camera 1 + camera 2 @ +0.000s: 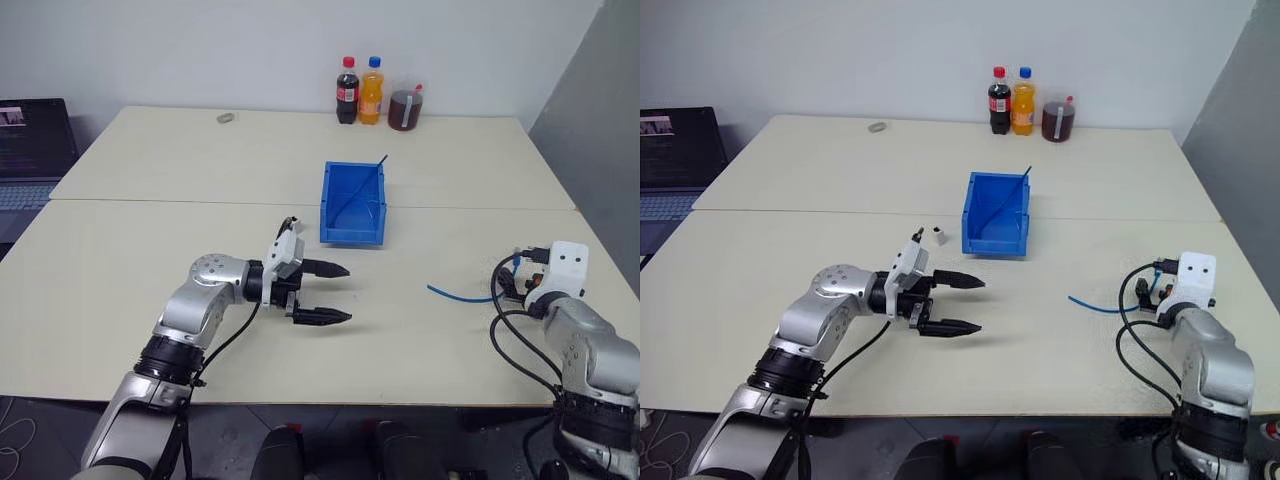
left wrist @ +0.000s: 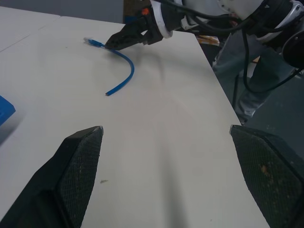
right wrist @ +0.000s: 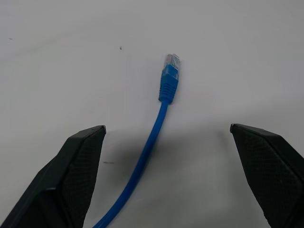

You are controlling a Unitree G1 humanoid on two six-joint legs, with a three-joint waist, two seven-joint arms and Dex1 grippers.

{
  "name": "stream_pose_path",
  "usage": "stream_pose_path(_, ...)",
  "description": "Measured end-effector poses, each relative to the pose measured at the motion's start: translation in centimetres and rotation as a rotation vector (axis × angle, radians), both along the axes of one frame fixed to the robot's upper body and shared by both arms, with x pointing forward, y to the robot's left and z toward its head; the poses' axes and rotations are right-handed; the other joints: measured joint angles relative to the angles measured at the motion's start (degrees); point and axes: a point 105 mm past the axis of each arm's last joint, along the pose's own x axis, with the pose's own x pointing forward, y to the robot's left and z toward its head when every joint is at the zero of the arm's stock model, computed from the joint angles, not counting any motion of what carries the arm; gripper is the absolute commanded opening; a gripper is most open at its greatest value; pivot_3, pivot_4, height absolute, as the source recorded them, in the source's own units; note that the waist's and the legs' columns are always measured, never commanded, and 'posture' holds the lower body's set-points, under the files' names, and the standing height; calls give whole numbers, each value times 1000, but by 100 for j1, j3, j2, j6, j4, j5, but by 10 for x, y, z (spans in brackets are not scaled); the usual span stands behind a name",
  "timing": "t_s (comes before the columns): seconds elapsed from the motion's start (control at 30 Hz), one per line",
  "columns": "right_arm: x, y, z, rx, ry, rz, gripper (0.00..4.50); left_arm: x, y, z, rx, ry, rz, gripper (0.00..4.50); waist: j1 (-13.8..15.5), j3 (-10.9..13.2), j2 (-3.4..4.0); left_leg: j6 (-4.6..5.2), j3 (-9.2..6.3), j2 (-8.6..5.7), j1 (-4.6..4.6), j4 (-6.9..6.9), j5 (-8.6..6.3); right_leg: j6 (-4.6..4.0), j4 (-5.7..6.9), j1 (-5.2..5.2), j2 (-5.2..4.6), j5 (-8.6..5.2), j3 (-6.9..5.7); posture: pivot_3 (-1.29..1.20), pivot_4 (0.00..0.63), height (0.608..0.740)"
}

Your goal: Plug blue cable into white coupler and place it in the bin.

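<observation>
Here the cable (image 3: 161,121), a thin, smooth, light-blue cord with a clear-tipped plug at its end, lies flat on the table (image 1: 150,250) directly ahead of the right gripper (image 2: 124,39), running up between its two spread black fingers and curving gently; the plug rests just past the fingertips, untouched, and nothing is gripped. In the left wrist view the same cord bends in a loose arc away from that gripper's tip, its far end free on the bare surface. The coupler (image 1: 938,236), a tiny white boxy block, sits on the table just beyond the left gripper (image 1: 332,292), apart from it and between it and the bin (image 1: 353,205). That gripper points sideways toward the right arm, its two tapered, textured black fingers wide apart and holding nothing. The bin is a rectangular, open-topped, bright blue plastic box with smooth walls, standing farther out from the left gripper and well apart from the right one; inside it a thin, straight dark rod (image 1: 364,182) leans slantwise, its upper end poking above the far rim. The table is pale, matte and smooth, made of two slabs meeting at a seam. At its far edge, well away from both grippers, stand two capped bottles (image 1: 359,92), one dark and one orange, beside a squat jar (image 1: 405,110) of dark liquid.
</observation>
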Motion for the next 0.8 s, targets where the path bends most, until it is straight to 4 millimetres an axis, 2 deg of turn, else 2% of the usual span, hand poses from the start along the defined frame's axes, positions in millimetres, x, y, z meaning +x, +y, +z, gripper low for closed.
stream_pose_path(0.13,12,-5,-4,12,30,16,3893,-1,-2,1,11,-5,-21,4500,-19,0,0,0,1,0,0,1,0,1,-1,1,0,1,2,0,150,740)
stream_pose_path(0.17,14,-5,-4,14,31,23,3513,-1,-2,0,15,-5,-21,4500,-21,0,0,0,1,0,1,2,0,1,-1,2,0,1,2,0,150,740)
stream_pose_path(0.33,21,-2,-4,35,29,44,2387,-1,-2,0,17,-4,-22,4500,-21,0,0,0,-1,0,1,4,0,4,0,4,-1,2,1,0,150,740)
stream_pose_path(0.6,24,-6,-3,38,26,39,261,-1,-3,1,17,-13,-23,4500,-17,0,0,0,-1,-1,0,5,0,5,-1,5,-1,3,0,0,150,740)
stream_pose_path(0.7,25,-6,-2,53,25,66,60,-1,-3,2,16,-14,-20,4500,-17,0,0,0,0,-1,0,5,0,5,-1,5,-1,3,1,0,150,740)
stream_pose_path(0.8,23,-3,9,11,33,201,60,0,-3,2,22,-24,-10,4500,-19,9,14,0,1,-1,-2,3,0,5,-6,3,-1,3,3,0,150,740)
